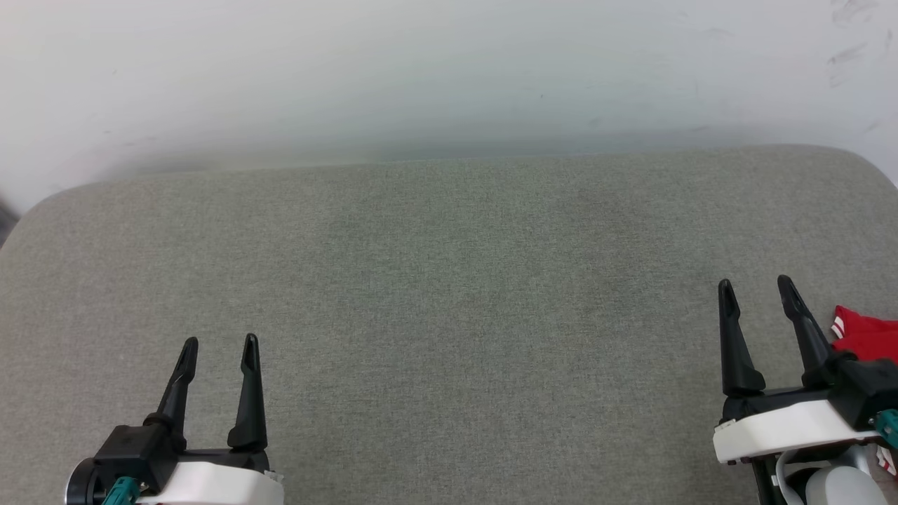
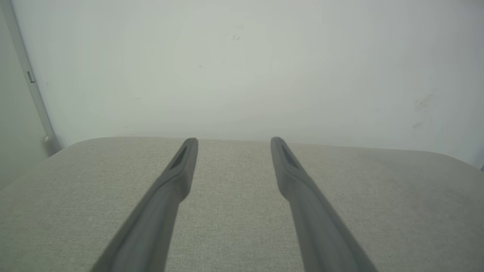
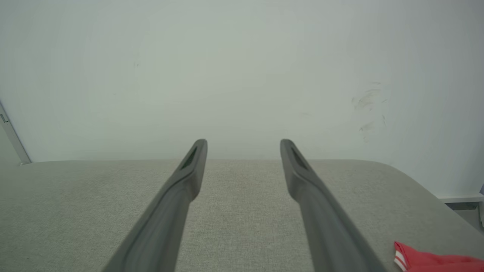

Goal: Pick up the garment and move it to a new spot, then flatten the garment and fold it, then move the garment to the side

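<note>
We find the garment [image 1: 866, 338] at the far right edge of the head view. It is a small red bunch with a strip of red-and-white striped trim, lying on the grey fabric surface [image 1: 449, 280]. Most of it is cut off by the frame or hidden behind our right arm. It lies just beside our right gripper [image 1: 756, 282], on its outer side and not between the fingers. Whether it touches the gripper's body we cannot tell. In the right wrist view the garment [image 3: 431, 260] shows as a red corner at the lower right, near the right-hand finger with a sliver of grey fabric between them. The right gripper's jaws are spread wide and released, holding nothing. Our left gripper [image 1: 219, 339] is well apart at the lower left, over the fabric, its jaws likewise spread and empty. Beyond the surface's rounded far edge rises a pale wall [image 1: 449, 70] with faint scuff marks.
</note>
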{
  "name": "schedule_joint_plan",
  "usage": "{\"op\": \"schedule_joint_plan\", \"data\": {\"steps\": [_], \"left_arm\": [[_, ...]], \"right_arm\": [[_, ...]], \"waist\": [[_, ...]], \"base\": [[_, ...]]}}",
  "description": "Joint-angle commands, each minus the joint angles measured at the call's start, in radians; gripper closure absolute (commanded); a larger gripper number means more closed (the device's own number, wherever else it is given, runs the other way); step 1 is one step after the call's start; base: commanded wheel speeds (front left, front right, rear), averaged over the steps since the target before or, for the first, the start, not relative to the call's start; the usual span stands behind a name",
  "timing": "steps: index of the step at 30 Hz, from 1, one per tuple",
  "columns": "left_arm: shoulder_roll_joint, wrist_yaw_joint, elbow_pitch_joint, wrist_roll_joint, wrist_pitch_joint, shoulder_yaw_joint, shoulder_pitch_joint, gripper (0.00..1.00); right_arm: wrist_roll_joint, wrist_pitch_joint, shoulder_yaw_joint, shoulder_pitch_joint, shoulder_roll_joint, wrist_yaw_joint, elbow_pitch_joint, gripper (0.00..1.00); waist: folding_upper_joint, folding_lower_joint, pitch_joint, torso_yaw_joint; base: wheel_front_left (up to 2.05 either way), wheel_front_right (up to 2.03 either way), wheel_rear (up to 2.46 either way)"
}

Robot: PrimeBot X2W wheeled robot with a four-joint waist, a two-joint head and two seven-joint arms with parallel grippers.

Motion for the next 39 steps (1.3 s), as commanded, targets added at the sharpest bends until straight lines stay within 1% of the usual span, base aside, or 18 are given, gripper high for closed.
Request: {"op": "schedule_joint_plan", "data": {"steps": [1,7,8,11,19,21,39], "left_arm": [[-0.002,-0.003,0.002,0.004,-0.002,0.003,0.008,0.00],[-0.002,0.003,-0.004,-0.011,-0.002,0.009,0.004,0.00],[-0.001,0.002,-0.003,-0.010,0.000,0.009,0.000,1.00],[-0.003,0.002,0.027,-0.013,0.002,0.008,0.005,1.00],[-0.003,0.002,0.055,-0.172,0.044,0.011,-0.017,1.00],[-0.003,0.001,0.063,-0.228,0.059,0.012,-0.024,1.00],[-0.002,-0.001,0.110,-0.524,0.135,0.015,-0.062,1.00]], "right_arm": [[0.004,-0.004,0.000,0.018,0.004,-0.001,-0.004,0.00],[0.008,-0.006,0.001,0.017,0.004,-0.001,-0.007,0.00],[0.002,-0.003,0.001,0.010,0.000,0.000,-0.003,1.00],[0.005,-0.001,0.002,0.017,0.000,0.000,0.026,1.00],[0.171,0.039,-0.005,0.009,0.000,0.000,0.045,1.00],[0.229,0.053,-0.007,0.007,0.000,0.000,0.050,1.00],[0.538,0.126,-0.017,-0.006,0.001,0.000,0.080,1.00]], "waist": [[-0.0001,0.0000,0.000,0.000],[-0.0001,0.0000,0.000,0.001],[-0.0001,0.0000,0.000,0.001],[-0.0001,0.0000,0.000,0.001],[-0.0001,0.0000,-0.002,0.002],[-0.0001,0.0000,-0.003,0.002],[-0.0001,0.0000,-0.008,0.004]], "base": [[0.00,0.00,0.00],[0.00,0.00,0.00],[0.00,0.00,0.00],[0.00,0.00,0.00],[0.00,0.00,0.00],[0.00,0.00,0.00],[0.00,0.00,0.00]]}}
